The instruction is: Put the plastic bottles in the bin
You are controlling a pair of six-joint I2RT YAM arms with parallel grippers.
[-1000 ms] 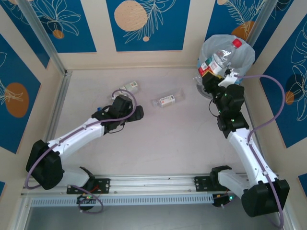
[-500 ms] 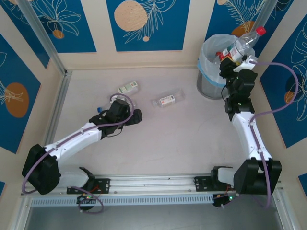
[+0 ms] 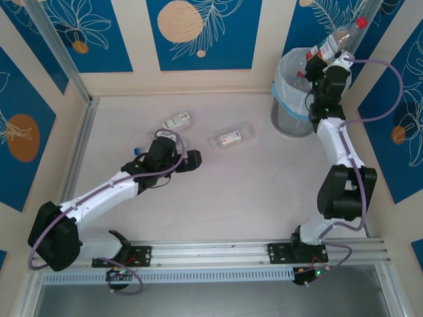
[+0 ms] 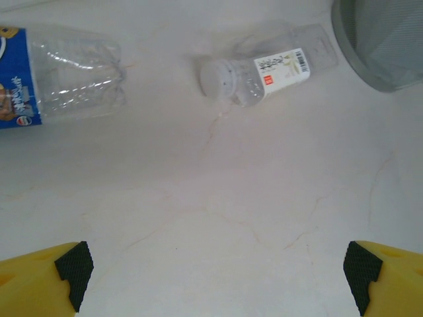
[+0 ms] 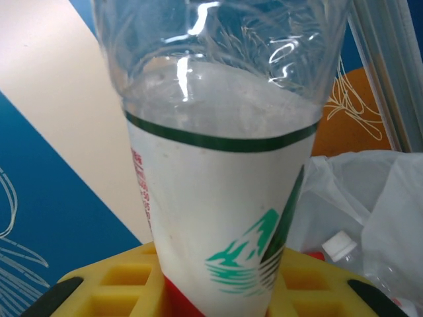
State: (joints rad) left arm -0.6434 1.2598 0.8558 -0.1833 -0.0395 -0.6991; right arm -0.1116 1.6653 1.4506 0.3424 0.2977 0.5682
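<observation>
Bench [image 3: 264,198]: pale and faintly veined, and it carries everything below.
My left jaws: spread wide with nothing between them. The black-tipped yellow fingertips [image 4: 71,274] sit at the two bottom corners of my left wrist view, over bare bench.
Blue-labelled bottle [image 4: 59,76]: clear and crumpled, lying on its side ahead and to the left of my left jaws, apart from them.
White-capped bottle [image 3: 231,137]: lying on its side near the middle of the bench, ahead and to the right of my left jaws and well apart from them. It has a white label with a barcode and a small red mark, and its cap end is turned to the left.
Pale-labelled bottle [image 3: 177,120]: lying farther back, left of the white-capped bottle and not touching it.
Bin [image 3: 291,122]: round and grey, standing at the far right corner of the bench, lined with a translucent bag [image 5: 370,191]. Bottles lie inside, one with a white cap showing past my right jaws.
My right jaws: closed on the red-capped bottle, gripping its labelled lower end, raised at the bin's far right rim.
Red-capped bottle [image 3: 340,39]: tilted, with its cap pointing up and away from me toward the wall. It has a white label with a green band and a green mountain drawing, and the clear part above is crinkled.
Wall panels [image 3: 205,33]: blue and cream, behind the bin.
</observation>
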